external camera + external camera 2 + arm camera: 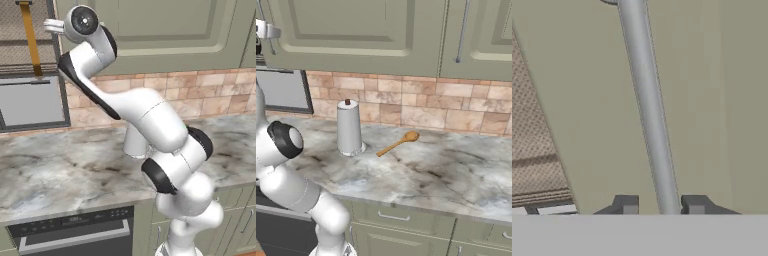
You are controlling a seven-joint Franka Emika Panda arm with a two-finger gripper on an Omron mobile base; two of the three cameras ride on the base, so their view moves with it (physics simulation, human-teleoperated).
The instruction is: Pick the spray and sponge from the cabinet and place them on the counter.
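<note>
The claw [660,205] is seen open around the long, thin, smooth metal bar handle [646,105] of the olive-green panelled wall cabinet [587,100], one dark fingertip on each side of the bar; this position is judged to be taken so that the door can be pulled open. The door is shut, so the spray and sponge are hidden. Below the cabinet lies the grey-and-beige veined marble bench [446,170], carrying a white tapered paper-towel roll [349,127] and a wooden spoon [397,144].
</note>
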